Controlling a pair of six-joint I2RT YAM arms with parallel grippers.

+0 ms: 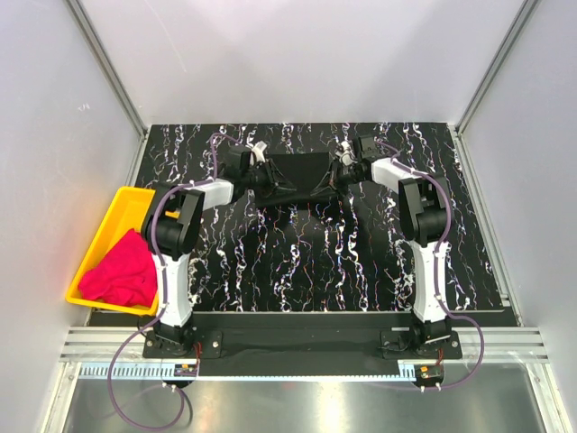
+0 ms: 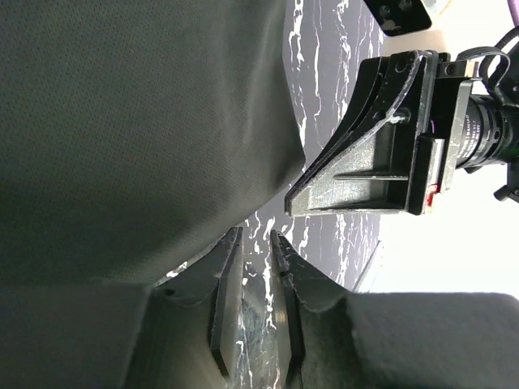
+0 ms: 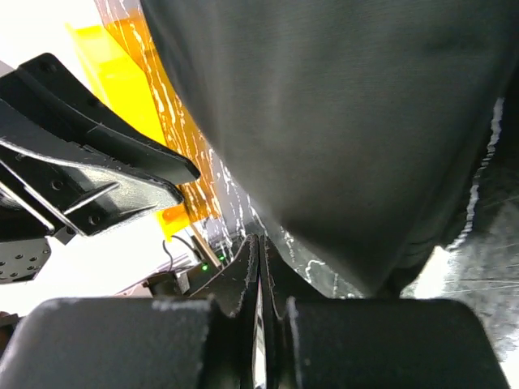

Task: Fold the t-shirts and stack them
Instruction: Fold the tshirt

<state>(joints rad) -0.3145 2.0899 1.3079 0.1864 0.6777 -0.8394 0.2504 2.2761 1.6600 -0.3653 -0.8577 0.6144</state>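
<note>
Your black shirt [image 1: 293,180] lies crosswise at the table's far side, just beyond both tips. The left gripper [image 2: 255,237] has its jaws slightly apart and empty. The right gripper [image 3: 259,241] has its jaws pressed together, no cloth seen between.

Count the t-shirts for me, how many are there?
2: the black t-shirt spread at the far middle, the pink t-shirt bunched in the yellow tray. More could hide under it.
</note>
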